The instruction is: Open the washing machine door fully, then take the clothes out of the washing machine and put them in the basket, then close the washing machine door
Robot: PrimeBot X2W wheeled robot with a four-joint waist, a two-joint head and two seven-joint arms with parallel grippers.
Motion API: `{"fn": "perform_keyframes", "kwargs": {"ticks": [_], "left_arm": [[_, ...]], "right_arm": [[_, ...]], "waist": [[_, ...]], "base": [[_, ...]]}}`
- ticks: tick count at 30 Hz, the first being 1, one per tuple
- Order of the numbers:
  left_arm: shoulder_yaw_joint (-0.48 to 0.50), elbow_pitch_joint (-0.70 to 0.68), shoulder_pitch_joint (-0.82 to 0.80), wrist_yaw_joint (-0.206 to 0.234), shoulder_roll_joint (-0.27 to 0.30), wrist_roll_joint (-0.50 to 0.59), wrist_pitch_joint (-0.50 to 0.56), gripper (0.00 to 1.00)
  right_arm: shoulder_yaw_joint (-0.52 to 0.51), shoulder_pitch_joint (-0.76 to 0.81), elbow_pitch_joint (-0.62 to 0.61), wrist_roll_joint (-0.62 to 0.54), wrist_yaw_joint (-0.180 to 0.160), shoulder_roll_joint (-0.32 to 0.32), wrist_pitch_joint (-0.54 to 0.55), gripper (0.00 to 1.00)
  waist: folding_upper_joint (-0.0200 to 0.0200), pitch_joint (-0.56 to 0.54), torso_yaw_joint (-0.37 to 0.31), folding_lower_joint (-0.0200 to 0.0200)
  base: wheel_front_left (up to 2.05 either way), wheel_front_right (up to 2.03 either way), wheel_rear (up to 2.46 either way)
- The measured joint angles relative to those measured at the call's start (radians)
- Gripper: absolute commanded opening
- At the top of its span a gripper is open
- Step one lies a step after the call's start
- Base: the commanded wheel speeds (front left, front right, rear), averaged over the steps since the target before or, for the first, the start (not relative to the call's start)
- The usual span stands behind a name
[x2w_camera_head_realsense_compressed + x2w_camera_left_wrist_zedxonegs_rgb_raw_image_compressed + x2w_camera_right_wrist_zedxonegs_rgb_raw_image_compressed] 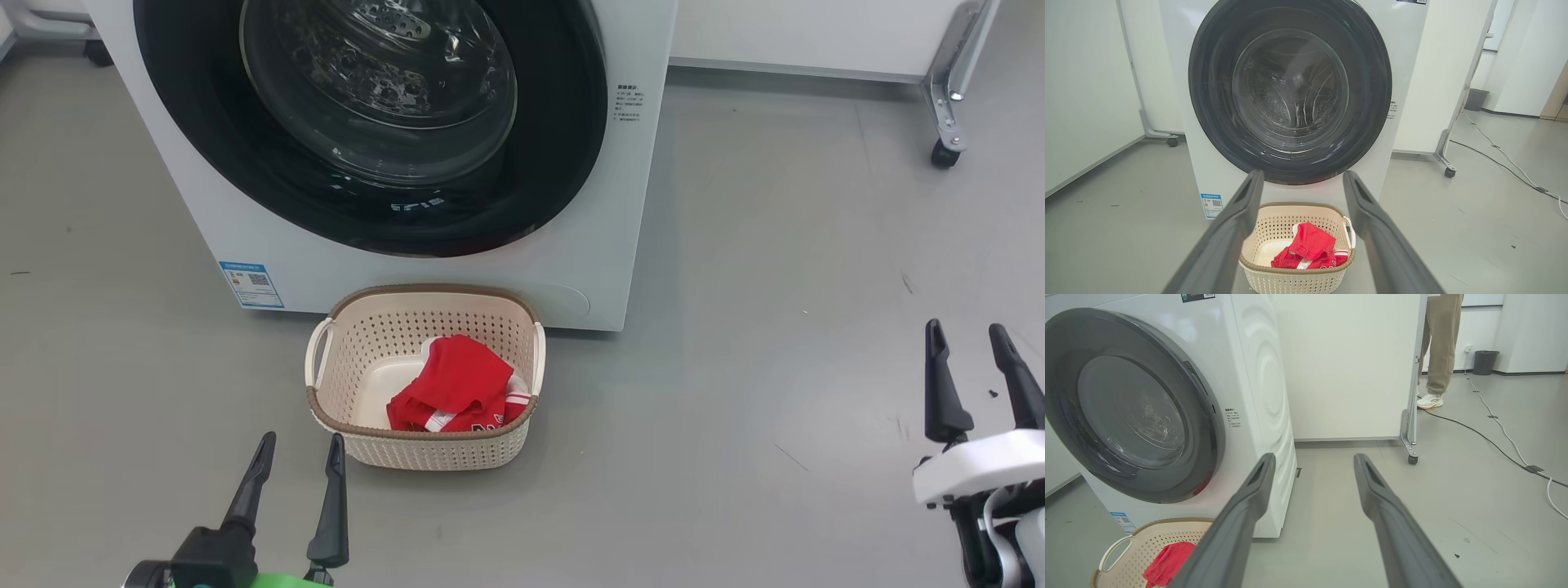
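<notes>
- Left claw [302, 441] sits at the bottom of the head view, its two dark fingers spread apart with nothing between them, tips near the front left corner of the basket [433, 453].
- Right claw [966, 328] is well off to the right over bare grey floor [775, 327], fingers likewise parted and holding nothing.
- The basket stands on the floor just in front of the washing machine [629, 204], below its door.
- Red clothes [453, 384] with white trim lie inside the basket, towards its right side.
- The washing machine door [380, 98] is shut, flush with the white front; the steel drum shows through its glass.
</notes>
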Motion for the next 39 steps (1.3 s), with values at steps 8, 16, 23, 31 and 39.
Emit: {"fn": "perform_keyframes", "kwargs": {"ticks": [8,16,23,31,39], "left_arm": [[0.002,-0.007,0.0,-0.009,-0.001,0.006,0.0,1.0],[0.002,-0.007,0.0,-0.017,-0.005,0.007,0.0,1.0],[0.005,-0.012,0.0,-0.026,-0.008,0.025,0.0,1.0],[0.013,-0.006,0.0,-0.026,-0.014,0.022,0.0,1.0],[0.004,0.018,0.001,-0.036,-0.015,0.01,0.0,1.0]], "right_arm": [[-0.007,0.071,-0.021,-0.052,0.002,0.013,0.0,1.0],[-0.022,0.102,-0.046,-0.093,0.012,0.027,0.0,1.0],[-0.035,0.123,-0.059,-0.113,0.022,0.038,0.0,1.0],[-0.056,0.142,-0.071,-0.136,0.027,0.053,0.0,1.0],[-0.078,0.153,-0.079,-0.146,0.036,0.071,0.0,1.0]], "waist": [[0.0,0.001,-0.005,0.0],[0.0,0.0,-0.004,0.0],[0.0,-0.001,-0.003,0.0],[0.0,0.003,-0.004,0.0],[0.0,0.005,-0.005,0.0]], "base": [[0.0,0.0,0.0],[0.0,0.0,0.0],[0.0,0.0,0.0],[0.0,0.0,0.0],[0.0,0.0,0.0]]}}
